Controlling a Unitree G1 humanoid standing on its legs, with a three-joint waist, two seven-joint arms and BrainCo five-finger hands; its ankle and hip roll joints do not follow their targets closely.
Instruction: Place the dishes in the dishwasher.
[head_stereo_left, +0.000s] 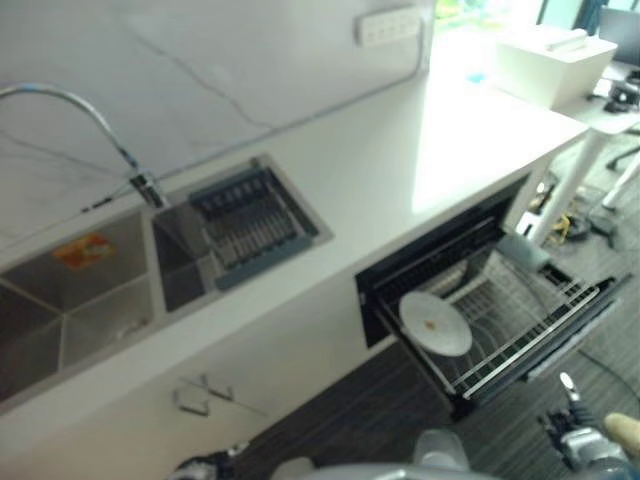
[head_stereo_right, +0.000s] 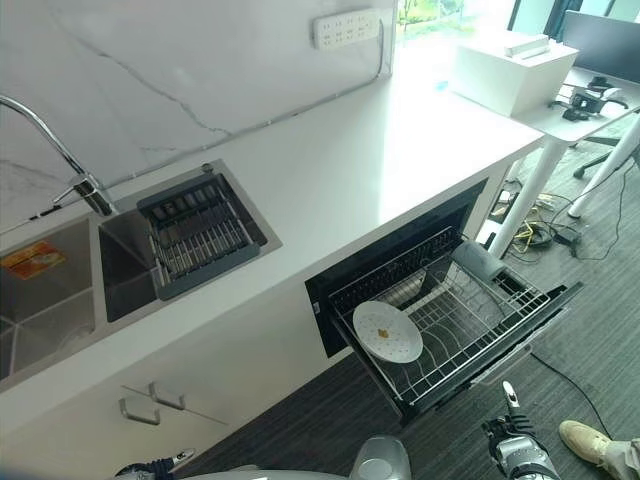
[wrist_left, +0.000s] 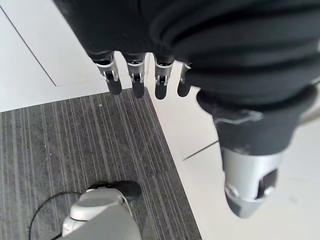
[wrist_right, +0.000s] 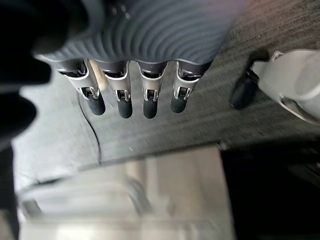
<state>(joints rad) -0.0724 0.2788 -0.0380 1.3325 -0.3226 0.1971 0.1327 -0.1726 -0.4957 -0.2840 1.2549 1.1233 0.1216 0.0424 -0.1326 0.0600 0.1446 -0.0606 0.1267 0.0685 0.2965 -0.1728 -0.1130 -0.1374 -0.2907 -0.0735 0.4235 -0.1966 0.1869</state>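
Round white plate (head_stereo_right: 387, 332) lies in the pulled-out wire dishwasher rack (head_stereo_right: 470, 320) (well apart from my hands). My right hand (wrist_right: 132, 95) and left hand (wrist_left: 135, 75) hang low, fingers straight, holding nothing.

The right robot hand (wrist_right: 135, 95) is hanging with its silver, dark-tipped fingers (wrist_right: 150, 102) lying straight in a row, spread slightly apart and holding nothing. Past the fingertips, grey striped carpet (wrist_right: 200, 120) is showing. A pale, blurred metal object (wrist_right: 130, 195) is lying beyond the fingers, across the carpet from the robot hand; what it is cannot be told.
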